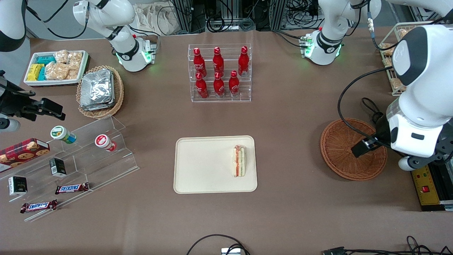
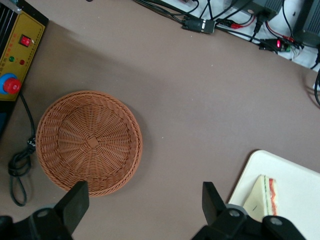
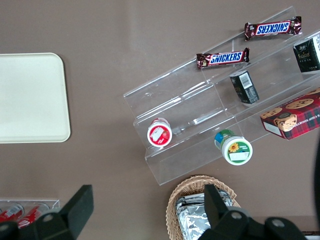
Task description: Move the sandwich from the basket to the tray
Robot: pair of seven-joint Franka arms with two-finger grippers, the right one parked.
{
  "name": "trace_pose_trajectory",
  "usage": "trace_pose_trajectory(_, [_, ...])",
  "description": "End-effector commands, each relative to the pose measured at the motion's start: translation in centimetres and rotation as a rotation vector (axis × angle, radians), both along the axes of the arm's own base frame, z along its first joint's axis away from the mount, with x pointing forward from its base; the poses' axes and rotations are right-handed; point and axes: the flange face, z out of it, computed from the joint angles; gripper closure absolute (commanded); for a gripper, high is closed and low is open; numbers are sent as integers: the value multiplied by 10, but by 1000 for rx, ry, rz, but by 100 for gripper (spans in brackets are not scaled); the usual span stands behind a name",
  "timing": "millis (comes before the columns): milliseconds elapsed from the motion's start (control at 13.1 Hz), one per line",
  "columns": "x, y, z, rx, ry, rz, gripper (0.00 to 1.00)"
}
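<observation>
Open and empty, gripper [image 2: 145,202] hangs beside the bare basket [image 1: 339,150]. Sandwich [image 1: 239,161] lies at the tray's [image 1: 198,166] three o'clock edge. Placement looks finished; only pulling clear remains.

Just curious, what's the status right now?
Gripper open, empty, above table beside basket. Sandwich lying on tray. Basket empty. Nothing in the way.

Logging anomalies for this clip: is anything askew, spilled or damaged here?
Nothing stands out. The sandwich lies intact on the tray, near the edge closest to the basket, which sits empty and upright. The gripper hangs above the table beside the basket, jaws open and empty. No spills show.
</observation>
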Motion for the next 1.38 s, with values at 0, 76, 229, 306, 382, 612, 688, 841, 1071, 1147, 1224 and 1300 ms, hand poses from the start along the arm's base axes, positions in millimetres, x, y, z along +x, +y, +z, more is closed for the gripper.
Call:
trace_pose_trajectory(0, [-10, 56, 19, -64, 9, 9, 0])
trace_pose_trajectory(76, [-15, 65, 25, -69, 4, 5, 0])
trace_pose_trajectory(229, [-21, 78, 29, -88, 6, -57, 0])
trace_pose_trajectory(306, [-22, 94, 29, -102, 7, -61, 0])
trace_pose_trajectory(382, [-26, 95, 35, -108, 5, -85, 0])
trace_pose_trajectory(612, [-34, 78, 38, -19, 30, -164, 0])
trace_pose_trajectory(688, [-38, 78, 43, -27, 30, -169, 0])
trace_pose_trajectory(841, [-47, 82, 48, -34, 32, -170, 0])
trace_pose_trajectory(1071, [-68, 82, 50, -39, 39, -180, 0])
trace_pose_trajectory(1147, [-76, 80, 49, -40, 44, -188, 0])
trace_pose_trajectory(1224, [-82, 79, 49, -39, 47, -202, 0])
trace_pose_trajectory(1300, [-87, 79, 51, -41, 47, -210, 0])
